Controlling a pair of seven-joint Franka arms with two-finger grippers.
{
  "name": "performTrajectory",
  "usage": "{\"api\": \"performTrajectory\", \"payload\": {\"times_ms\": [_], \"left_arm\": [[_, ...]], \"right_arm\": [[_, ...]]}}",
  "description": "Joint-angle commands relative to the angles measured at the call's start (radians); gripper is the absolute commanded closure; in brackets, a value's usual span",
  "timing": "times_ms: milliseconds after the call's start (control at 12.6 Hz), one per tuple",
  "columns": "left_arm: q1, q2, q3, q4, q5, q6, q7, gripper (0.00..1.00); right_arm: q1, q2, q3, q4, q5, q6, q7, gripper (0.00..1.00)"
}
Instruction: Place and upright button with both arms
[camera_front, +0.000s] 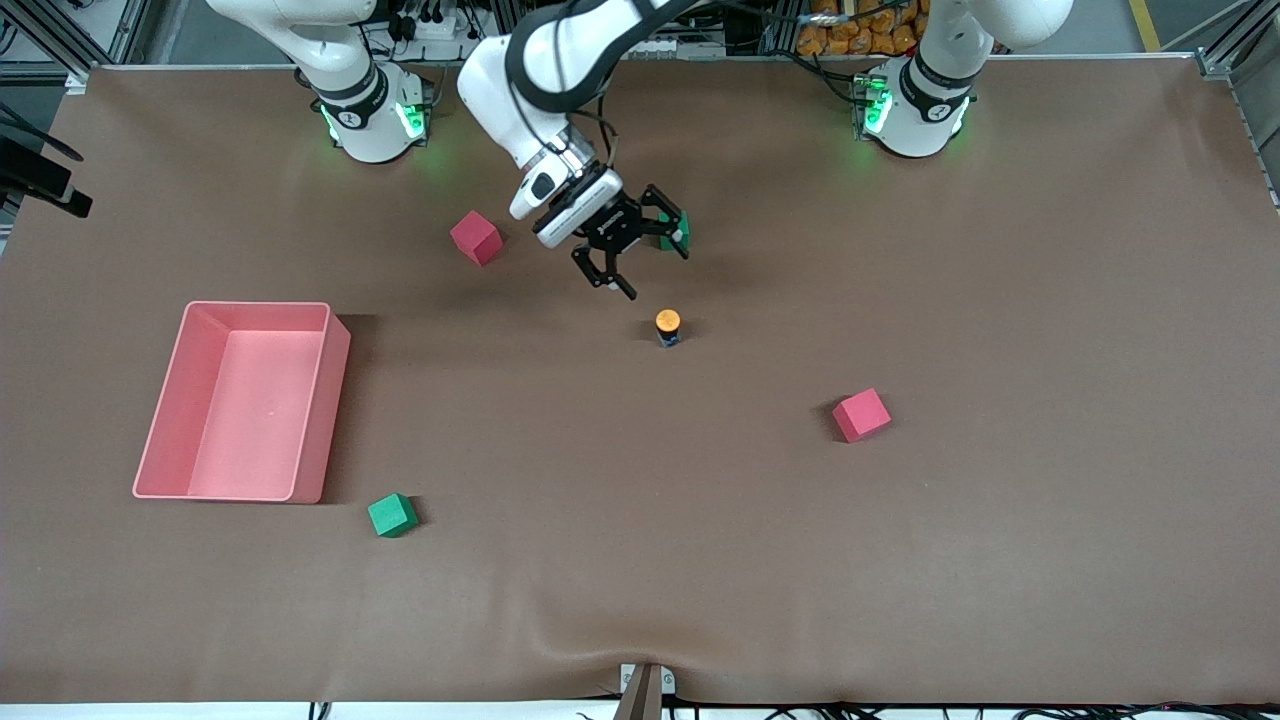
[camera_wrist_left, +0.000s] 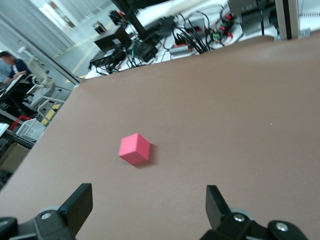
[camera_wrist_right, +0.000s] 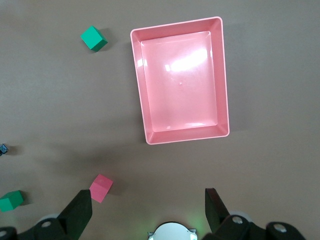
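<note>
The button (camera_front: 668, 327) stands upright on the brown table, orange cap up, near the table's middle. My left gripper (camera_front: 657, 275) is open and empty, tilted, in the air well over the table between a green cube (camera_front: 678, 232) and the button. In the left wrist view its fingers (camera_wrist_left: 80, 205) are spread wide and the button is out of view. My right gripper (camera_wrist_right: 148, 200) is open and empty, high over the table by its own base (camera_wrist_right: 170, 232), and out of the front view. Only a sliver of the button (camera_wrist_right: 2, 149) shows at the edge of the right wrist view.
A pink bin (camera_front: 330, 360) sits toward the right arm's end. A green cube (camera_front: 392, 515) lies near it. One red cube (camera_front: 475, 237) lies beside the left gripper, another (camera_front: 861, 415) toward the left arm's end, also in the left wrist view (camera_wrist_left: 134, 149).
</note>
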Motion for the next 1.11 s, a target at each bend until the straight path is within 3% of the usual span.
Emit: {"api": "performTrajectory", "payload": {"times_ms": [0, 555, 872, 1030], "left_arm": [[0.088, -0.127, -0.012, -0.028, -0.1, 0.025, 0.202, 0.0], [0.442, -0.362, -0.009, -0.028, -0.476, 0.074, 0.445, 0.0], [0.738, -0.441, -0.009, -0.029, -0.74, 0.112, 0.718, 0.0], [0.862, -0.462, -0.006, -0.031, -0.78, 0.111, 0.752, 0.0]], "right_arm": [[-0.002, 0.008, 0.0, 0.017, -0.007, -0.004, 0.014, 0.0], [-0.005, 0.008, -0.005, 0.019, -0.011, -0.004, 0.011, 0.0], [-0.004, 0.01, -0.003, 0.019, -0.01, -0.001, 0.01, 0.0], [-0.005, 0.01, -0.003, 0.019, -0.011, -0.004, 0.005, 0.0]]}}
